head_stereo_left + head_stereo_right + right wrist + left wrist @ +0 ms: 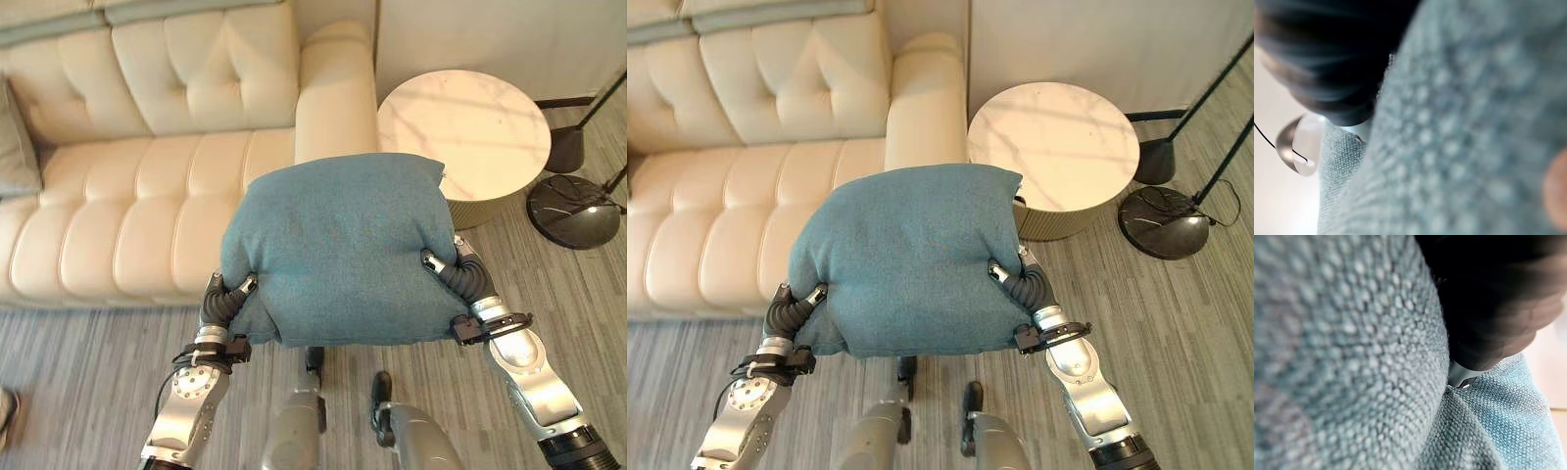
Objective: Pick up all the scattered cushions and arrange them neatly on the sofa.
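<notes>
The fingers of both hands are partly curled around the sides of a large teal cushion (pixel 338 250). The left hand (pixel 223 299) presses against the cushion's lower left side and the right hand (pixel 453 269) against its right side, with only the dark ribbed covers and a bit of each hand showing at the fabric's edge. The cushion is held up between the 2 hands, clear of the floor (pixel 88 372), in front of the seat of a cream sofa (pixel 147 196) and near the sofa's right armrest. In the wrist views the woven teal fabric lies right against each dark cover.

A second cushion (pixel 15 147), grey-green, leans on the sofa at the far left edge. Right of the armrest stands a round table (pixel 465 127) with a pale marbled top. Beside the table, a round black lamp base (pixel 573 211) rests on the striped grey floor.
</notes>
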You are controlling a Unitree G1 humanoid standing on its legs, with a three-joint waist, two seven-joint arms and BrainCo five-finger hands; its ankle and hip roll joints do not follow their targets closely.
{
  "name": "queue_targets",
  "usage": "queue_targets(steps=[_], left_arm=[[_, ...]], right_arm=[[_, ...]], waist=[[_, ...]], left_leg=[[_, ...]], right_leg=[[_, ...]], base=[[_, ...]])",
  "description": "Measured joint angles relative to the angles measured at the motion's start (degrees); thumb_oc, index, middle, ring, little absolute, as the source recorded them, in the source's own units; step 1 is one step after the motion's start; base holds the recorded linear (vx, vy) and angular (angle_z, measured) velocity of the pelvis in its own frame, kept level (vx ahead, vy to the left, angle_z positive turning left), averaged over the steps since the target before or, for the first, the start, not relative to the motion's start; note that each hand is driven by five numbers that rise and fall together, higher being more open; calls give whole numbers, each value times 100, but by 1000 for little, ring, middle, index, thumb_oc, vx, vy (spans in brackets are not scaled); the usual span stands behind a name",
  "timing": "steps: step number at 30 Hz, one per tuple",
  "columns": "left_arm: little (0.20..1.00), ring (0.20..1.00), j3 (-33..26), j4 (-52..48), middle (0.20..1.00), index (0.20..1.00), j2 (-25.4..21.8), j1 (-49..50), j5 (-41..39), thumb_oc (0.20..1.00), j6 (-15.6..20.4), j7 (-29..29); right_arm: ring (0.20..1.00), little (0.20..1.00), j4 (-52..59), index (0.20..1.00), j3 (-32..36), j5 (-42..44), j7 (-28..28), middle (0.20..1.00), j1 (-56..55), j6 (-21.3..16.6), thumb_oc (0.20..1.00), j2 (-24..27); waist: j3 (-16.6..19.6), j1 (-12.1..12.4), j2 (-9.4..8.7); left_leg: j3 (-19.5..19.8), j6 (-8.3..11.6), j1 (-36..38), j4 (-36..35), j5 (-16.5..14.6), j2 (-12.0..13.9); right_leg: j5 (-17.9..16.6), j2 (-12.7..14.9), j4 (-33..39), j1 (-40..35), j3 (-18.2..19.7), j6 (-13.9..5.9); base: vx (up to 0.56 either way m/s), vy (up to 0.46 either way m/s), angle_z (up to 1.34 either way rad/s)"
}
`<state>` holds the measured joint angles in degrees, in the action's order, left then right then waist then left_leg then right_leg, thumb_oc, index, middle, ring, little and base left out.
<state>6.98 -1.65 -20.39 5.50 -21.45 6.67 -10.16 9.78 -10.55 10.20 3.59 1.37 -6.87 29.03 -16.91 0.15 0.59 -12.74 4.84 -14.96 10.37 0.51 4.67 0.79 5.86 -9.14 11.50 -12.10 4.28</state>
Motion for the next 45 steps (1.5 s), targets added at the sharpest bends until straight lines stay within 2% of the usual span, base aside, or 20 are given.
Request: queue_targets(steps=[4,5,6,7,8,12,16,22,25,26,27,29,30,33,35,38,39,42,44,45], left_arm=[[200,200,174,79,200,200,191,-280,-21,200,15,40],[200,200,196,62,200,200,193,-343,-21,200,19,61],[200,200,215,47,200,200,215,-342,-21,200,18,77],[200,200,238,50,200,200,224,-337,-19,200,13,84],[200,200,236,48,200,200,192,-361,-18,200,11,82],[200,200,117,59,200,200,-121,-49,-14,200,-42,95],[200,200,-41,52,200,200,-200,238,4,200,-87,145],[200,200,-31,63,200,200,-222,322,8,200,-170,223],[200,200,30,243,200,200,-179,103,10,200,-199,293],[200,200,62,292,200,200,-179,64,12,200,-204,311],[200,200,70,332,200,200,-204,57,18,200,-207,320],[200,200,124,374,200,200,-184,63,22,200,-214,318],[200,200,130,406,200,200,-298,58,25,200,-212,320],[200,200,189,415,200,200,-361,58,28,200,-215,329],[200,200,188,430,200,200,-263,56,45,200,-216,329],[200,200,239,431,200,200,-235,66,65,200,-218,360],[200,200,275,431,200,200,-209,67,66,200,-218,386],[200,200,323,419,200,200,-141,90,68,200,-223,437],[200,200,406,427,200,200,-153,116,64,200,-225,469],[200,200,423,424,200,200,-136,176,62,200,-225,511]], right_arm=[[200,200,58,200,243,0,20,200,-102,-7,200,38],[200,200,89,200,332,-1,20,200,-125,-9,200,52],[200,200,96,200,403,-1,2,200,-129,-9,200,92],[200,200,87,200,437,-2,-3,200,-144,-8,200,97],[200,200,87,200,437,-1,0,200,-189,-6,200,-46],[200,200,2,200,98,0,-78,200,-227,23,200,-276],[200,200,-39,200,-82,0,-171,200,-199,130,200,-361],[200,200,-45,200,-124,-1,-200,200,-224,242,200,-423],[200,200,-36,200,-28,-3,-204,200,-226,244,200,-408],[200,200,-40,200,3,-4,-215,200,-252,247,200,-413],[200,200,-37,200,-26,-3,-214,200,-313,247,200,-449],[200,200,-31,200,14,-2,-216,200,-430,241,200,-491],[200,200,-21,200,-16,3,-250,200,-440,241,200,-549],[200,200,-15,200,19,49,-294,200,-444,240,200,-549],[200,200,-16,200,51,213,-310,200,-454,241,200,-527],[200,200,-15,200,216,273,-435,200,-559,232,200,-502],[200,200,-26,200,256,355,-454,200,-662,231,200,-471],[200,200,-46,200,287,458,-451,200,-812,234,200,-367],[200,200,-106,200,332,457,-447,200,-838,233,200,-283],[200,200,-83,200,372,458,-454,200,-840,233,200,-221]], waist=[[62,-549,130],[72,-548,150],[153,-553,323],[213,-566,443],[229,-563,381],[309,-351,221],[360,-74,90],[496,-119,-177],[489,-206,-152],[490,-335,-112],[451,-448,-161],[394,-493,-166],[325,-546,-98],[188,-572,-157],[109,-629,-135],[126,-738,-171],[132,-790,-166],[202,-993,137],[243,-1197,146],[312,-1199,129]], left_leg=[[-1073,31,963,-297,-184,518],[-1186,13,1123,-470,-165,575],[-1284,-125,1291,-692,298,710],[-1156,16,1359,-892,226,703],[-1012,23,1365,-1009,220,543],[-796,-117,1408,-989,144,196],[-679,-174,1439,-985,107,126],[-661,-219,1409,-943,49,90],[-584,-434,1228,-715,-133,-10],[-496,-495,1125,-464,-236,-83],[-352,-739,1152,-326,-449,-301],[-307,-804,1242,-370,-490,-355],[-159,-864,1215,-409,-498,-343],[-63,-1005,1201,-384,-495,-466],[155,-914,1196,-375,-588,-529],[549,-799,1346,-400,-686,-661],[740,-692,1477,-410,-788,-700],[1084,-232,1479,-52,-1021,-354],[982,146,1290,1004,-1239,-204],[870,341,985,2079,-1359,-128]], right_leg=[[-189,270,457,-573,-965,-280],[-201,320,444,-594,-1122,-319],[-223,258,438,-610,-1244,-454],[-229,224,431,-622,-1347,-548],[-264,373,429,-637,-1380,-642],[-406,643,676,-952,-1280,-889],[-501,635,858,-1121,-1287,-1003],[-515,675,792,-1100,-1272,-1011],[-383,984,-158,-694,-1085,-1102],[-374,1186,-804,-403,-837,-1089],[-421,1488,-1926,125,-180,-1044],[148,1282,-2567,646,495,-1269],[368,806,-2016,718,500,-1287],[386,327,-1184,956,142,-1235],[327,123,-649,1087,-106,-1398],[53,180,-14,877,-732,-1331],[-191,205,46,715,-724,-1147],[-303,-113,-62,453,-641,-1046],[-141,-232,-179,220,-695,-570],[-170,-283,-162,127,-702,-241]], base=[[27,110,117],[28,152,129],[35,86,69],[54,113,76],[116,190,62],[77,148,45],[65,175,12],[97,294,1],[47,336,18],[164,313,42],[337,373,38],[332,209,25],[307,137,31],[385,116,41],[445,59,63],[335,-2,73],[494,-38,85],[472,-30,75],[413,-34,59],[380,-79,-16]])
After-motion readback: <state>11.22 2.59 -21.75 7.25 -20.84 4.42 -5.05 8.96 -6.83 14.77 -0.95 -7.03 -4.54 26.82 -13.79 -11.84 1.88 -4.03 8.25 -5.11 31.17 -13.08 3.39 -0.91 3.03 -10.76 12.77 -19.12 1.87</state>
